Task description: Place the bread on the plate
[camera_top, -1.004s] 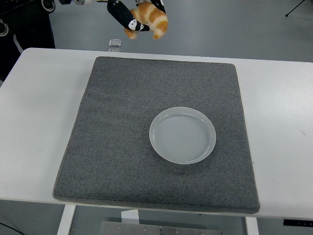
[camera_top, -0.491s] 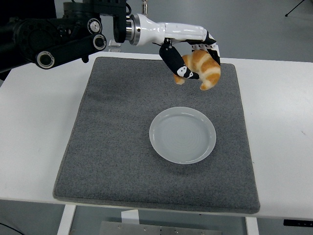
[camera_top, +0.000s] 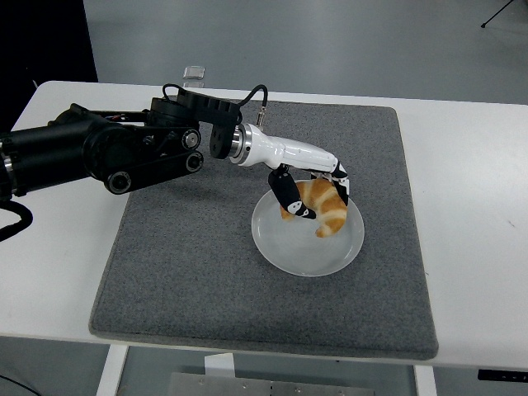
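Note:
My left hand (camera_top: 313, 194) reaches in from the left over the grey mat and is shut on the bread (camera_top: 322, 208), a golden croissant with pale stripes. The croissant hangs just over the white round plate (camera_top: 285, 247), at its upper middle; whether it touches the plate I cannot tell. Black fingers (camera_top: 289, 200) wrap the bread's left side and white-black fingertips curl over its top. The black left arm (camera_top: 107, 153) stretches across the mat's upper left. My right arm is out of sight.
A dark grey mat (camera_top: 198, 272) covers most of the white table (camera_top: 470, 214). A small clear object (camera_top: 195, 74) stands at the table's far edge.
The left hand with the croissant has come down and toward me, from high above the table's far edge, over the mat's back, to just over the plate.

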